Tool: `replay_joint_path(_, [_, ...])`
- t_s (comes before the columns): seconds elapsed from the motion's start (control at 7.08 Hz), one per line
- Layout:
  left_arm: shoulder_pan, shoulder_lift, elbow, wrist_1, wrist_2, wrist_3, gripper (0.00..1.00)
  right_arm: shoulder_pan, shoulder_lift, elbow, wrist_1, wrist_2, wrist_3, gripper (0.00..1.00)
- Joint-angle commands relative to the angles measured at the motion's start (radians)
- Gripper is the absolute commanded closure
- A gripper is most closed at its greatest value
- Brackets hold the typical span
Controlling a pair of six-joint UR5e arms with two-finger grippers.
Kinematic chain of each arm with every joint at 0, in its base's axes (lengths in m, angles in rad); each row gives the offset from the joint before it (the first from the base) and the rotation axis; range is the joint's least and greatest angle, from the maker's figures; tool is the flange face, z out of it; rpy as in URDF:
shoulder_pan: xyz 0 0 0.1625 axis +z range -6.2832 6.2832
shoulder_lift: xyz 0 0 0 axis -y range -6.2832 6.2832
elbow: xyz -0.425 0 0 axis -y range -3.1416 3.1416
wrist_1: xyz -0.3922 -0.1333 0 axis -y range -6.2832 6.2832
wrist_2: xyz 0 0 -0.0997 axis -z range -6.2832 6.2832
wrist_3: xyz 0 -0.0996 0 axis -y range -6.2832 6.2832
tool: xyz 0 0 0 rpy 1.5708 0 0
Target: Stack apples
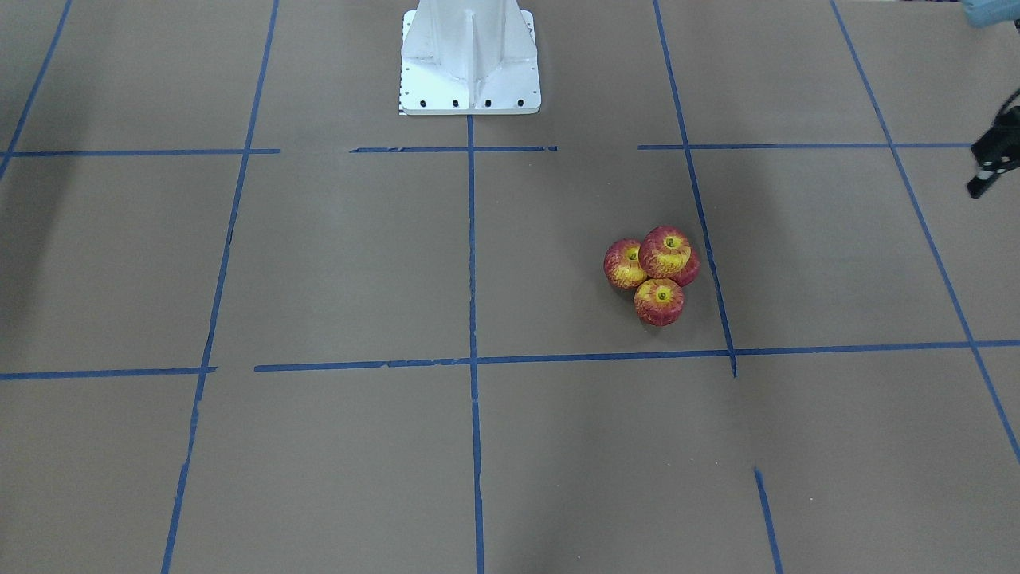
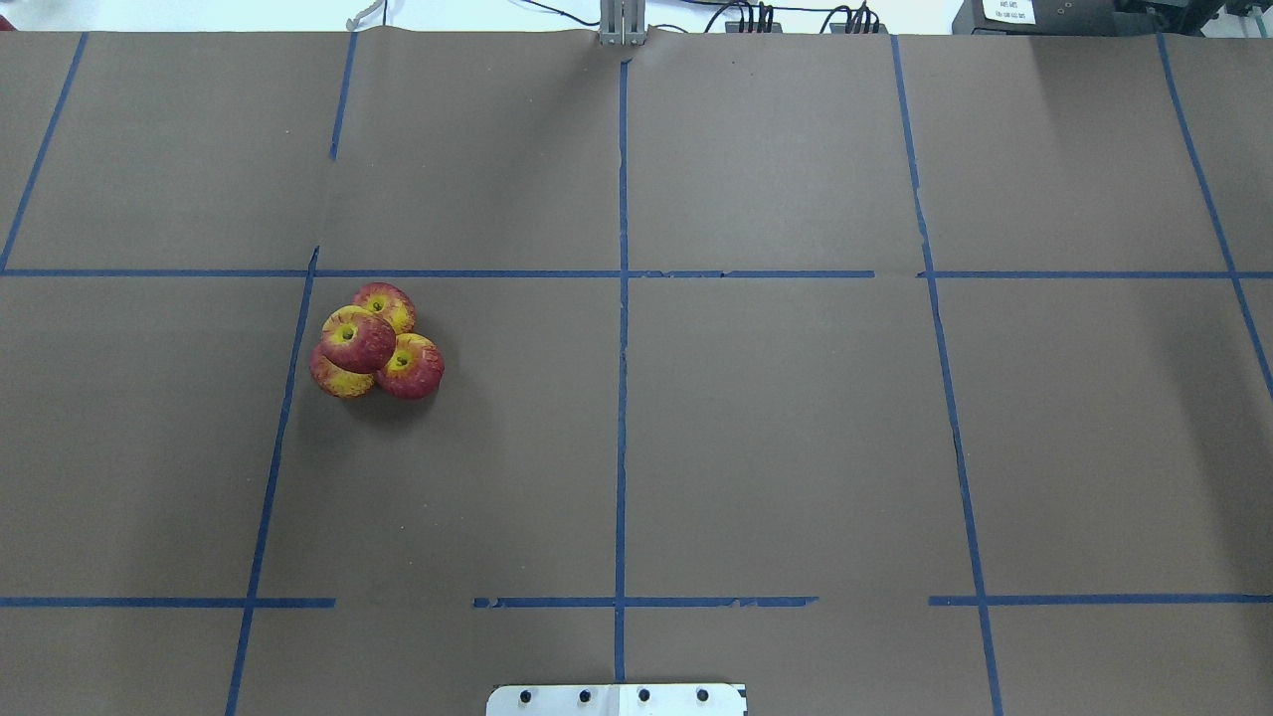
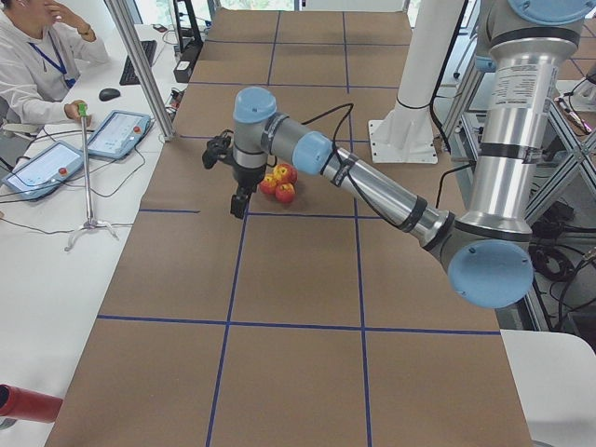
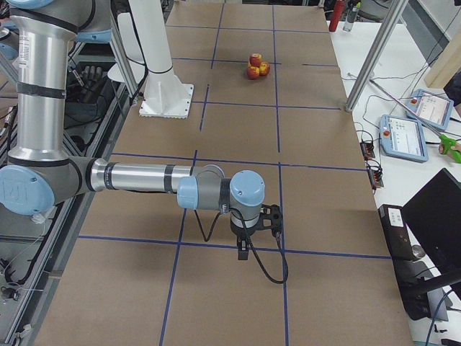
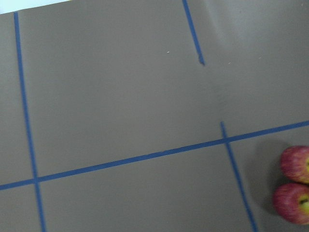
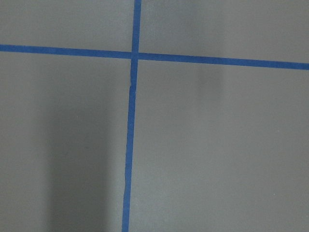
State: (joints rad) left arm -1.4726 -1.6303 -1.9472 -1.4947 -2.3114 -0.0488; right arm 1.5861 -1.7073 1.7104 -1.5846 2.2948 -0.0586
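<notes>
**Far left, past the overhead frame.** The left gripper (image 3: pixel 240 203) is black and hangs fingers-down over the paper. It sits about one grid square out from the fruit, toward the table's end. The front view gives you only a sliver of it at the edge, so you cannot tell whether the jaws are parted or closed.

**Left half of the table.**
- The apples (image 2: pixel 373 343) lie just inside a blue tape line (image 2: pixel 283 428).
- Three sit on the paper in a triangle, touching one another. The top apple (image 2: pixel 358 338) rests in the hollow between them.
- They are small and round, red with yellow streaks. The yellow-green dimple faces up on those that show it.
- Your left wrist camera catches two of them at its right edge.

**Centre.**
- The cover is matte brown paper (image 2: pixel 796 428), lightly creased and ruled into squares with blue tape. Some strips are broken.
- A white metal base plate (image 2: pixel 617 699) with dark bolt heads sits at the near edge and carries a white column (image 1: pixel 470 40).
- On the bench across the table lie two flat pendants (image 3: pixel 116 133) with light-blue frames. A person in white (image 3: pixel 33 65) sits beside them.

**Right.** The right gripper (image 4: pixel 243 251) is black, points down over a tape crossing, and is well apart from the apples. It shows only from the side, so you cannot tell whether it is clenched or released.

**Far right corner.** There is a white label (image 2: pixel 1007 10), but its print is too small to read.
</notes>
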Motion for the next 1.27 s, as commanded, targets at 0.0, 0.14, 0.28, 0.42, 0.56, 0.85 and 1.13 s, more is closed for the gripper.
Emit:
replay_joint_path(0.0, [-0.168,0.094,0.150,0.005,-0.037,0.406,0.00,0.000,0.000,0.000,0.000,0.000,-0.001,0.00])
replay_joint_path(0.14, [-0.172,0.145,0.155,0.011,-0.045,0.408,0.00,0.000,0.000,0.000,0.000,0.000,0.000,0.00])
replay_joint_path(0.28, [-0.170,0.214,0.140,0.001,-0.055,0.405,0.00,0.000,0.000,0.000,0.000,0.000,-0.001,0.00])
replay_joint_path(0.42, [-0.173,0.222,0.134,0.002,-0.051,0.385,0.00,0.000,0.000,0.000,0.000,0.000,0.000,0.00])
replay_joint_path(0.56, [-0.178,0.227,0.089,0.008,-0.051,0.385,0.00,0.000,0.000,0.000,0.000,0.000,0.000,0.00])
replay_joint_path(0.85, [-0.176,0.248,0.123,-0.004,-0.048,0.397,0.00,0.000,0.000,0.000,0.000,0.000,0.000,0.00])
replay_joint_path(1.13, [-0.175,0.247,0.131,-0.007,-0.056,0.391,0.00,0.000,0.000,0.000,0.000,0.000,-0.001,0.00])
